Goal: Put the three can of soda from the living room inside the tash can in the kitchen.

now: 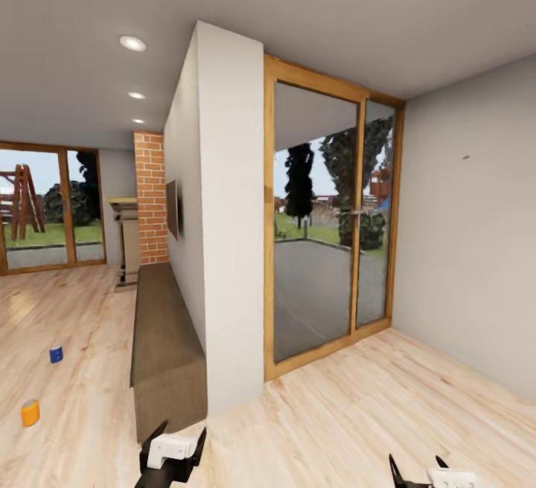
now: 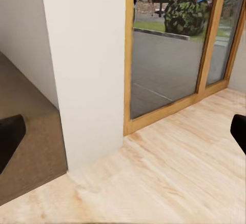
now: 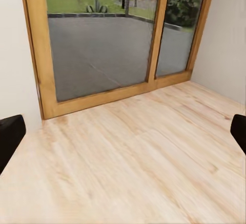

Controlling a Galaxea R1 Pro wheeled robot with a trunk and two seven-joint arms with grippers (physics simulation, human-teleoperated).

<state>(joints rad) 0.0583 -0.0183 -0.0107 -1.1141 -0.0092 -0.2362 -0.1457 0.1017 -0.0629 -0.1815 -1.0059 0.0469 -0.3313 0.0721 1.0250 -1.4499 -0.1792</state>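
a white partition wall (image 1: 223, 213) stands edge-on straight ahead and splits the scene. to its left is the living room: a long low dark-brown bench (image 1: 164, 339) runs along the wall's foot, a wall-mounted tv (image 1: 172, 209) is seen edge-on above it, and a red brick column (image 1: 151, 196) stands further back. two soda cans stand upright on the wood floor (image 1: 372, 413) left of the bench, well apart from each other: a blue can (image 1: 56, 354) further off and an orange can (image 1: 30, 413) nearer. a third can cannot be made out. to the right of the wall a wood-framed glass door (image 1: 331, 228) looks onto a paved yard with trees. the bench end and wall edge lie to the right of the cans. the left hand (image 1: 177, 440) is at the lower edge of the head view, its fingers spread apart and holding nothing; in the left wrist view the dark fingertips (image 2: 11, 134) sit at opposite borders. the right hand (image 1: 418, 469) is partly cut off by the frame bottom; in the right wrist view its fingertips (image 3: 10, 131) likewise stand wide apart over bare floor, nothing between them.
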